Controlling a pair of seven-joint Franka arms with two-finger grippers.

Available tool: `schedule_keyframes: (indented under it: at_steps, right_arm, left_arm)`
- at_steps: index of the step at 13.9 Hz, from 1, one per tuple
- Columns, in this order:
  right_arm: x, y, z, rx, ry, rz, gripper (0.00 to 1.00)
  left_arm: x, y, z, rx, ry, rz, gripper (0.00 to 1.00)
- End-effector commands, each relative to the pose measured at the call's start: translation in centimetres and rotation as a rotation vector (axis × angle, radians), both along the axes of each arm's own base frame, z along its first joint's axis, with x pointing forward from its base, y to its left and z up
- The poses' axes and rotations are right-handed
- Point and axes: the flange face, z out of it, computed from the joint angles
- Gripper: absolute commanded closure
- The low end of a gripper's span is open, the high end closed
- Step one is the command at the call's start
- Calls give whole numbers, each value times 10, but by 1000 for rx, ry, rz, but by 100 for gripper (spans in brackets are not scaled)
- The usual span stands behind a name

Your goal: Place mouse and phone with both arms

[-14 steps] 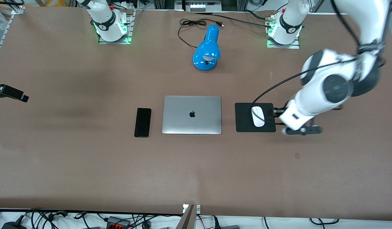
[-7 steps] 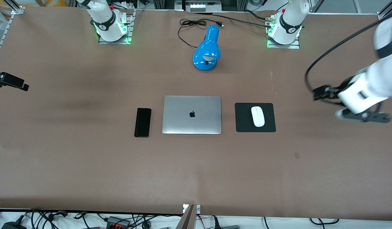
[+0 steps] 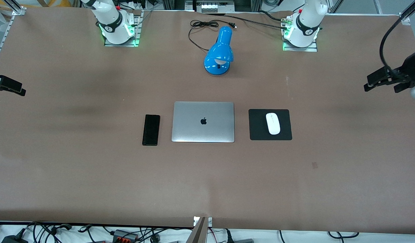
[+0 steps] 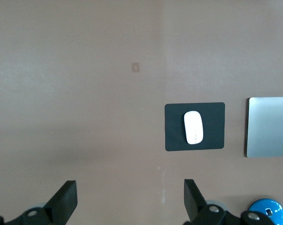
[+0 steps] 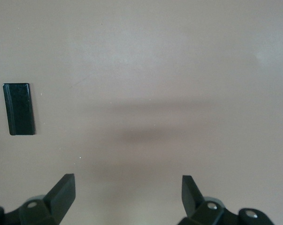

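- Both sets of jaws stand wide open and hold nothing, as the two wrist views show.
- Front view: the laptop lies shut in the middle of the table. The phone lies flat just beside the laptop, toward the right arm's end. The mouse rests on a black mat just beside the laptop, toward the left arm's end. A blue lamp stands farther from the front camera than the laptop. The left gripper hangs high over the bare table toward the left arm's end, well apart from the laptop; the right gripper hangs high over the bare table toward the right arm's end.
- Left wrist view: the left gripper looks down on bare table, with the mouse on its mat beside the laptop.
- Right wrist view: the right gripper is over bare table, with the phone lying flat well apart from it.
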Motion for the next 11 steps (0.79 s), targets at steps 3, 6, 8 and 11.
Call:
schedule_keyframes:
  at_steps: [3, 6, 8, 11]
  right_arm:
    - [4, 4, 7, -11, -19, 22, 0]
    - [6, 2, 3, -4, -13, 23, 0]
    - [6, 4, 3, 25, -18, 18, 0]
    - [4, 2, 3, 29, -12, 21, 0]
  left_arm:
    - [-26, -13, -2, 38, -7, -46, 0]
    - [-22, -12, -4, 38, 18, -44, 0]
    - [-21, -12, -3, 38, 18, -44, 0]
    - [-19, -13, -9, 36, 28, -41, 0]
